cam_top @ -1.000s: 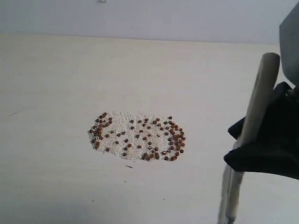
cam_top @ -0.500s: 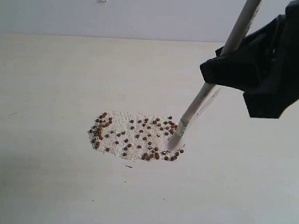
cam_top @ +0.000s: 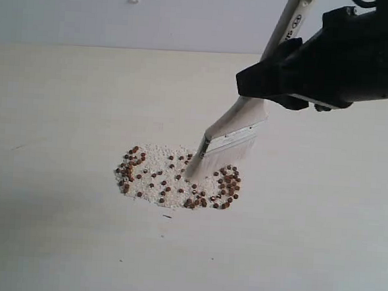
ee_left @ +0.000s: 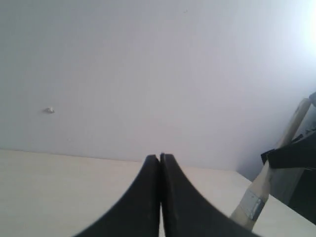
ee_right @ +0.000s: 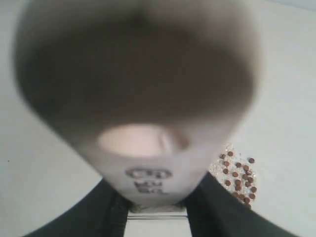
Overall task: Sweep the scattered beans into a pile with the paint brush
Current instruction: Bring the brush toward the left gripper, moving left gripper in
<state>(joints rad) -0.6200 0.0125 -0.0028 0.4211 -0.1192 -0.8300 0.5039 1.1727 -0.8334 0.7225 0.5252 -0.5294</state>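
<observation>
Bristles of the paint brush [cam_top: 230, 140] are in the air, clear of the beans [cam_top: 172, 177], which are lying among white grains [cam_top: 157, 160] at the middle of the table [cam_top: 57, 229]. Right gripper [cam_top: 260, 83] is clamping the handle, which is tilting up to the right. Left gripper [ee_left: 160, 158] is sitting with fingers pressed together, gripping nothing.

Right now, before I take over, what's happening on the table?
The right end effector holds the paint brush by its handle, tilted, bristles in the air, clear of the patch of beans and fine white grains on the table. The beans lie spread over the patch, thickest at its two ends, not yet in one pile. The left end effector is shut on nothing and takes no part.
</observation>
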